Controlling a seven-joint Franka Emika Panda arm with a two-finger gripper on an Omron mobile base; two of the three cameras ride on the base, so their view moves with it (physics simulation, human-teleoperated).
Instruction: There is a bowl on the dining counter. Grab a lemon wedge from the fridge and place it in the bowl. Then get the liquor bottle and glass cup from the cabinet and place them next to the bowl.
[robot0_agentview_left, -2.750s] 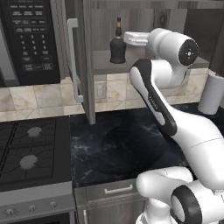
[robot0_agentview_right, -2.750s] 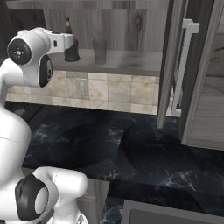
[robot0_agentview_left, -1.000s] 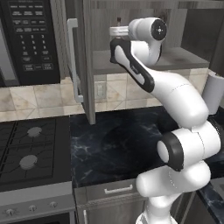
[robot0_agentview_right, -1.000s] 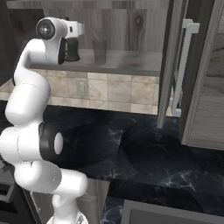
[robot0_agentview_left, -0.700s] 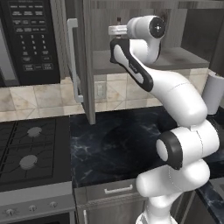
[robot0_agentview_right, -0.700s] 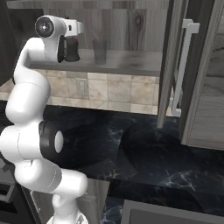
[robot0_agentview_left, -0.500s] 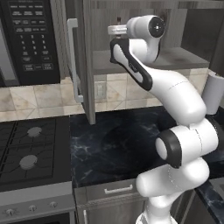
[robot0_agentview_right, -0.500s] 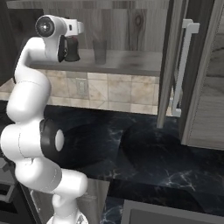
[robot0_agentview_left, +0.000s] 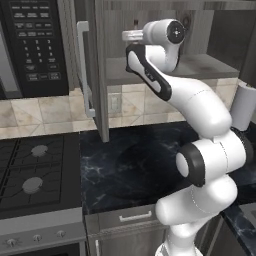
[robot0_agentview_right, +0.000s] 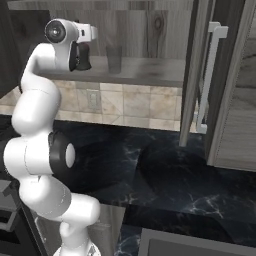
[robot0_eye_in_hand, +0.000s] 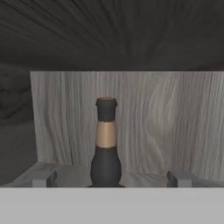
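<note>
The liquor bottle (robot0_eye_in_hand: 105, 144), dark with a brownish band on its thin neck, stands upright on the shelf of the open cabinet (robot0_agentview_left: 202, 65). In the hand view it is dead centre, in front of the pale wood back wall. My gripper (robot0_eye_in_hand: 111, 178) is open, with one fingertip low on each side of the bottle and a wide gap to it on both sides. From the right base view the bottle's squat body (robot0_agentview_right: 83, 62) sits just under my hand, and the glass cup (robot0_agentview_right: 114, 59) stands a little to its right on the same shelf. The hand (robot0_agentview_left: 131, 35) reaches into the cabinet at neck height.
The cabinet's left door (robot0_agentview_left: 95, 65) hangs open beside my arm, and its other door (robot0_agentview_right: 196, 75) with a silver bar handle stands open on the right. The black microwave (robot0_agentview_left: 35, 45), the stove (robot0_agentview_left: 30, 170), the black worktop (robot0_agentview_left: 135, 160) and a white roll (robot0_agentview_left: 245, 107) surround the spot.
Since the earliest frames the arm has stretched up, lifting the hand to the bottle's neck height. Over the last second the hand has crept slightly deeper into the cabinet. The jaws stayed open.
</note>
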